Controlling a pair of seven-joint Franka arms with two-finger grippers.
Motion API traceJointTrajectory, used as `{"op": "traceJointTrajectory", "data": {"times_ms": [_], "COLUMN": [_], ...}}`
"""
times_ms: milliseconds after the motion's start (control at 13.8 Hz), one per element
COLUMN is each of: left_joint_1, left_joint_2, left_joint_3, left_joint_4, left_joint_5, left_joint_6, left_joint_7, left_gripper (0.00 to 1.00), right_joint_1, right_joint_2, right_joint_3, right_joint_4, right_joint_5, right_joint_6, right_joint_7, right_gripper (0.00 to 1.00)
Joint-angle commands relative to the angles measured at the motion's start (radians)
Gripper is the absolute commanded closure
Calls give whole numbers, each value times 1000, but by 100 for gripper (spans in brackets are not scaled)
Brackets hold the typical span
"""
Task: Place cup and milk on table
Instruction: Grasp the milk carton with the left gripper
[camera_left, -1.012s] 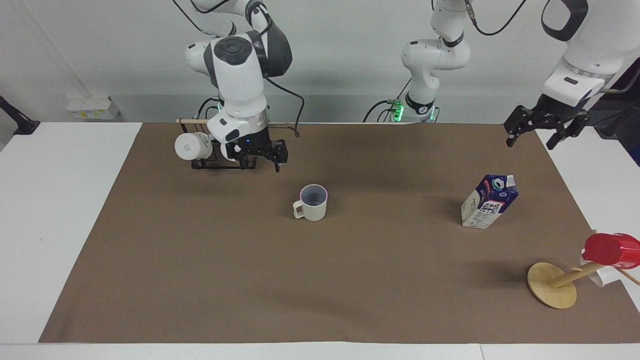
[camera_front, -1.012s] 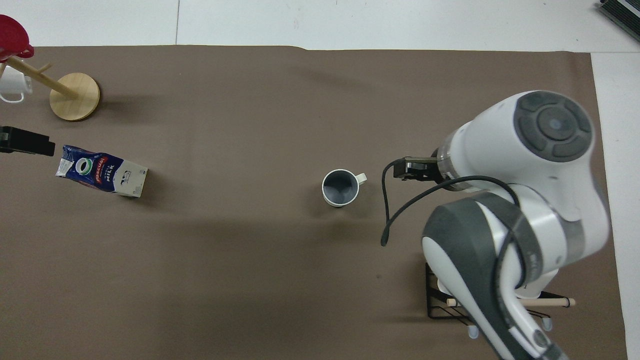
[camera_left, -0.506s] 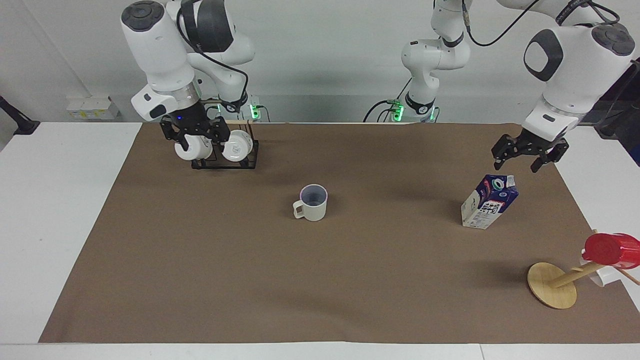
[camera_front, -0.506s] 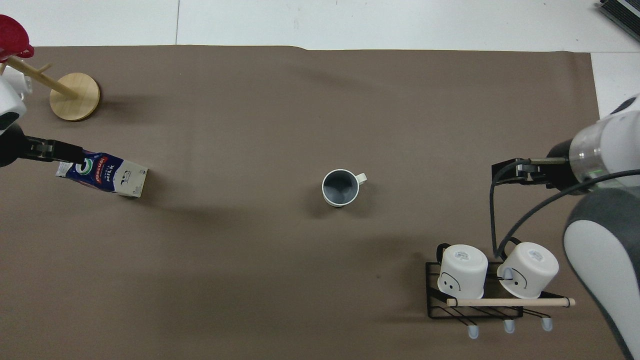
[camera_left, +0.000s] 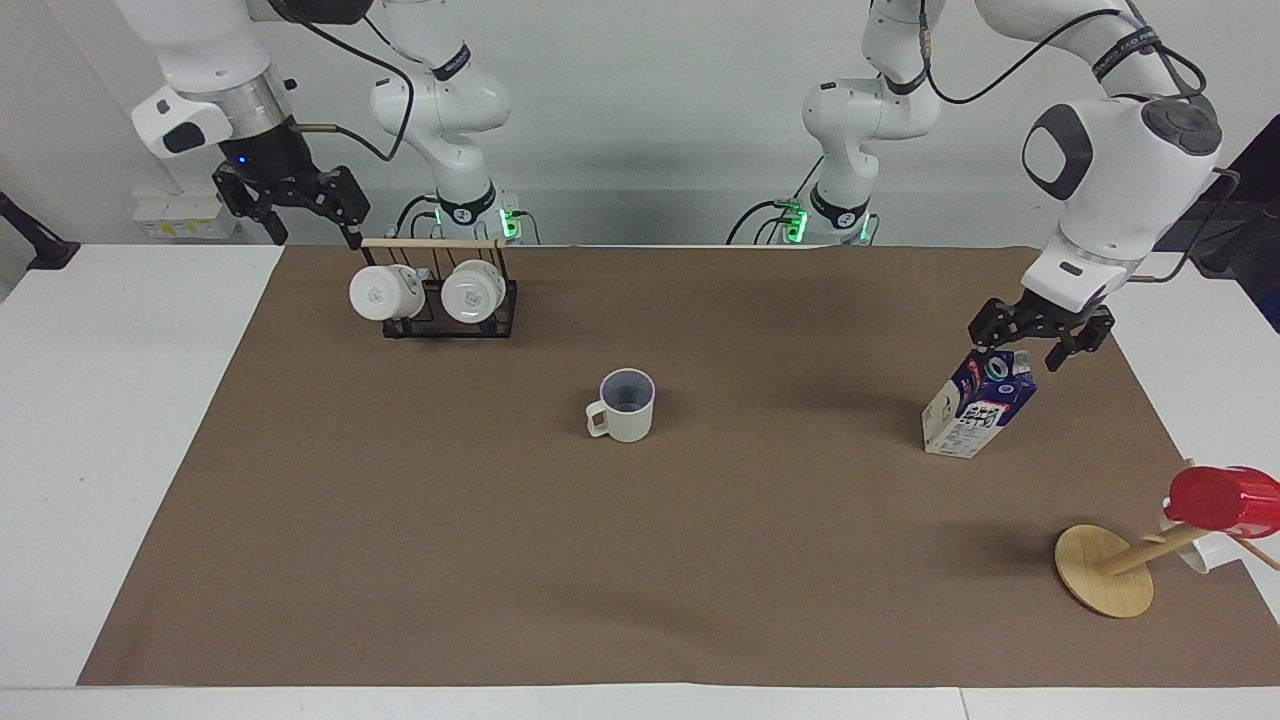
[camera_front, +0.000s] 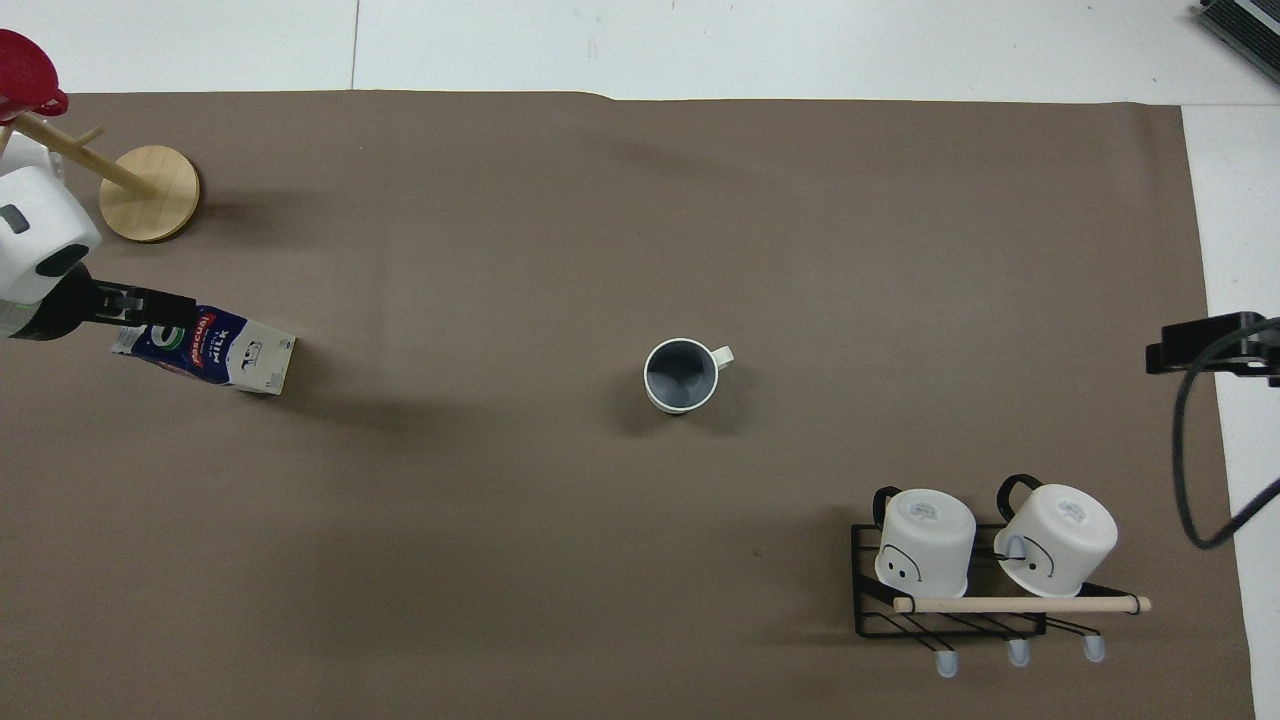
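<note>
The cream cup stands upright in the middle of the brown-covered table, its handle toward the right arm's end. The milk stands upright toward the left arm's end of the table. My left gripper is open right over the carton's gable, one finger on each side of the top; whether it touches I cannot tell. My right gripper hangs open and empty in the air over the sheet's edge by the mug rack.
A black wire rack with two white mugs stands nearer the robots at the right arm's end. A wooden stand carrying a red cup stands at the left arm's end.
My right arm has swung up and away from the cup, past the rack, toward its end of the table. My left gripper has come down and in over the milk carton's top.
</note>
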Motion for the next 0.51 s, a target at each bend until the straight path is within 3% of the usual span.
{"op": "traceJointTrajectory", "data": {"times_ms": [0, 145, 289, 434], "left_joint_1": [10, 10, 10, 10], "left_joint_2": [-8, -8, -8, -6], "left_joint_3": [-3, -3, -3, -3], "left_joint_4": [-57, -92, -106, -108], "left_joint_5": [3, 3, 3, 3], "left_joint_6": [63, 100, 109, 109], "left_joint_7": [26, 31, 31, 31], "left_gripper": [0, 0, 0, 0], "right_joint_1": [-13, -8, -16, -17], "right_joint_2": [-2, -23, 1, 13], "right_joint_3": [6, 12, 12, 8], "right_joint_4": [39, 22, 69, 102], "right_joint_5": [-3, 0, -3, -1], "right_joint_6": [-27, -39, -107, -99], "right_joint_7": [-24, -25, -25, -25], "right_gripper": [0, 0, 0, 0]}}
